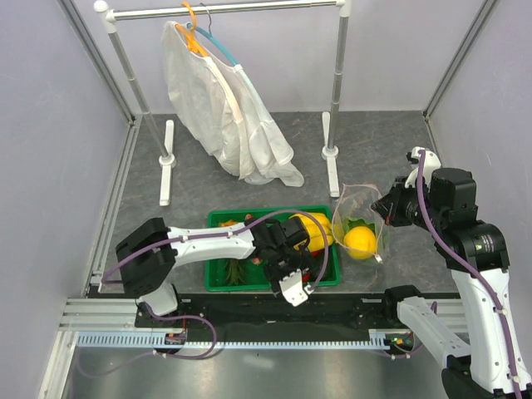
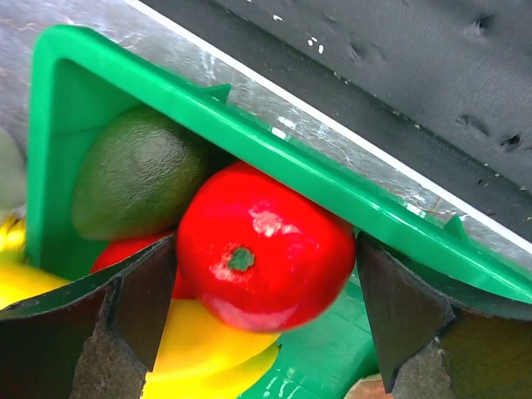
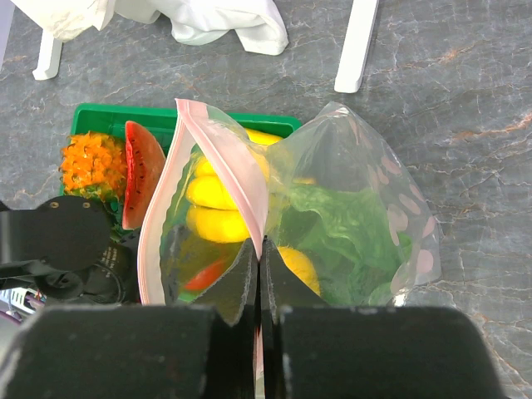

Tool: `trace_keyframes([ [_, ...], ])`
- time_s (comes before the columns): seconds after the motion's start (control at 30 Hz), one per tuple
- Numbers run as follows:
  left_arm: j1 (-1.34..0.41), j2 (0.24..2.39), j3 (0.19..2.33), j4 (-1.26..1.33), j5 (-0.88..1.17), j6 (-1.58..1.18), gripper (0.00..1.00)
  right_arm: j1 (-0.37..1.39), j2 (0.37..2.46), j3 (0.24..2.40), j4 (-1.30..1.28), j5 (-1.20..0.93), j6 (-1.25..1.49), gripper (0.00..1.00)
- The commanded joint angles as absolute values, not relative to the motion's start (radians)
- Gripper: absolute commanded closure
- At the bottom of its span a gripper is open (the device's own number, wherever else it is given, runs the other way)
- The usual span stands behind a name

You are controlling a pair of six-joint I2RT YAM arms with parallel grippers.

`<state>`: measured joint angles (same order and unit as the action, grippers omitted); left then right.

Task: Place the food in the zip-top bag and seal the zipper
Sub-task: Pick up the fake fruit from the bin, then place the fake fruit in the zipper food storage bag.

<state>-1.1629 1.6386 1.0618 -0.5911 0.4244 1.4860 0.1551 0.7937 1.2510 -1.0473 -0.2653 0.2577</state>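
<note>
The red tomato is sitting in a corner of the green tray, right up against the tray's wall. It is looking round, smooth and shiny, so I am guessing it is light, hard and a bit slippery. I am thinking the best place to grab it is across its fat middle, one finger on each side, so it is not popping out. The left gripper is hanging over it with its fingers wide apart, one on each side of the tomato. It is not squeezing yet.

A dark green avocado is lying just beside the tomato, and yellow bananas are lying right by it too. An orange pineapple and a watermelon slice are also sitting in the tray.

The zip-top bag is standing on the table just beside the tray. It is looking soft and floppy. The right gripper is pinching the pink zipper tight, with its fingers pressed together, and is holding the mouth wide open. The lettuce and the yellow fruit are already lying inside. The tomato is not in yet.
</note>
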Motion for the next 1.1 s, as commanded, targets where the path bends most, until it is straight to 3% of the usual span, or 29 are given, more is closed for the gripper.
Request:
trace_keyframes([
  [0.0, -1.173, 1.672, 1.098, -0.589, 0.422, 1.566, 0.09, 0.155, 0.788, 1.258, -1.022, -0.273, 0.261, 1.00],
  [0.13, -1.173, 1.683, 1.114, -0.627, 0.422, 1.585, 0.18, 0.155, 0.788, 1.258, -1.022, -0.268, 0.258, 1.00],
  [0.3, -1.172, 1.559, 1.121, -0.666, 0.485, 1.551, 0.35, 0.155, 0.790, 1.255, -1.025, -0.270, 0.258, 1.00],
  [0.43, -1.172, 1.450, 1.123, -0.709, 0.525, 1.526, 0.43, 0.155, 0.790, 1.249, -1.017, -0.270, 0.261, 1.00],
  [0.6, -1.164, 1.300, 1.123, -0.700, 0.584, 1.445, 0.44, 0.155, 0.790, 1.259, -1.017, -0.267, 0.264, 1.00],
  [0.73, -1.164, 1.240, 1.218, -0.596, 0.667, 1.170, 0.44, 0.153, 0.790, 1.264, -1.017, -0.273, 0.267, 1.00],
  [1.07, -1.158, 1.463, 1.523, -0.354, 0.580, 0.660, 0.41, 0.155, 0.798, 1.278, -1.017, -0.278, 0.265, 1.00],
])
